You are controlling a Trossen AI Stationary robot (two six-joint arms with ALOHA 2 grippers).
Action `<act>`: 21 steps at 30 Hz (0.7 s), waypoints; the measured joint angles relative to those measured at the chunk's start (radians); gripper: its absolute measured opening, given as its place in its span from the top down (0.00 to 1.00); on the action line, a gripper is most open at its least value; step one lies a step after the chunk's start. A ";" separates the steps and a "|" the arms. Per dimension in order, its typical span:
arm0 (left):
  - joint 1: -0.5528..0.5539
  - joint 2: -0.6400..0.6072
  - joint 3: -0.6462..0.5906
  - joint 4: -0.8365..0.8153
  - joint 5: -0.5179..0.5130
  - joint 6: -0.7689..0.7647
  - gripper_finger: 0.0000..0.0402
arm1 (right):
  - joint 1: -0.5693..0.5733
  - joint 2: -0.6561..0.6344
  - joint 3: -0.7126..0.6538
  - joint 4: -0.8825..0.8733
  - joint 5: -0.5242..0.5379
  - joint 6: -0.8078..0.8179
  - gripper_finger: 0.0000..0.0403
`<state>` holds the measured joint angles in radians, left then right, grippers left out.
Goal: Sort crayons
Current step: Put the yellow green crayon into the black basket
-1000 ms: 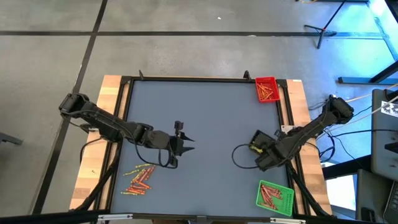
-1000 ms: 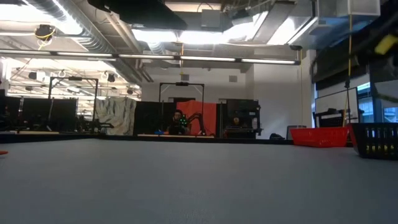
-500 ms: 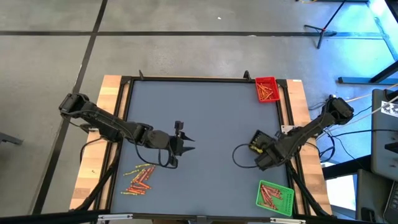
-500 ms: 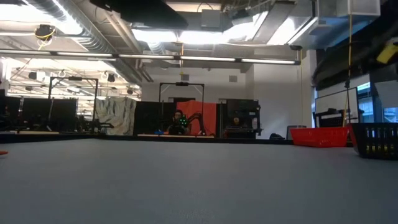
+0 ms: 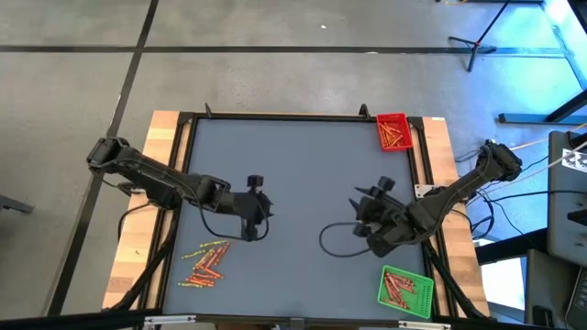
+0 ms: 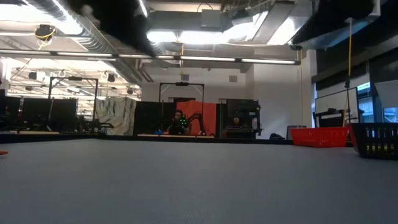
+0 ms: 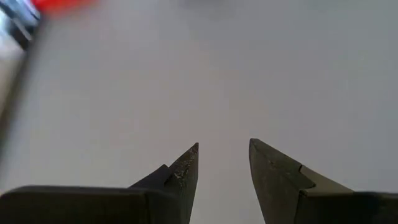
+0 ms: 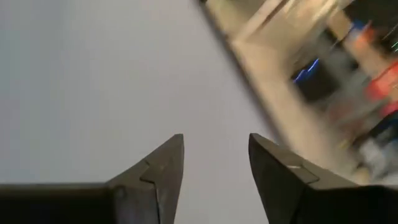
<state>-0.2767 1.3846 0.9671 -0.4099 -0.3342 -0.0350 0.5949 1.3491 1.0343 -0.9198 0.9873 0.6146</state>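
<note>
A loose heap of red, orange and yellow crayons (image 5: 205,263) lies flat on the grey table (image 5: 303,165), near its front left. More crayons lie in the red tray (image 5: 393,131) at the far right corner and in the green tray (image 5: 404,289) at the near right. My left gripper (image 5: 264,207) (image 7: 224,146) hovers open above bare table, a little beyond the heap, with nothing between its fingers. My right gripper (image 5: 359,209) (image 8: 216,138) hovers open over bare table right of centre, also with nothing between its fingers.
A black tray (image 6: 375,140) shows at the right in the low view, beside the red tray (image 6: 320,136). The table's raised black frame (image 5: 275,116) and wooden side boards (image 5: 138,229) bound the surface. Cables loop in the air beside each gripper.
My right gripper has risen, swung toward the table's middle and turned about its wrist; its fingers now show spread apart in the high view. My left gripper has tipped and turned while staying almost in place. The crayons and trays have not moved.
</note>
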 joint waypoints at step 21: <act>-0.230 0.000 -0.214 -0.416 0.330 -0.801 0.69 | -0.455 0.056 -0.182 0.790 -0.245 -0.575 0.55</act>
<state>-0.5066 1.3849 0.7533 -0.8259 -0.0044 -0.8356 0.1397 1.4051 0.8524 -0.1296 0.7419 0.0399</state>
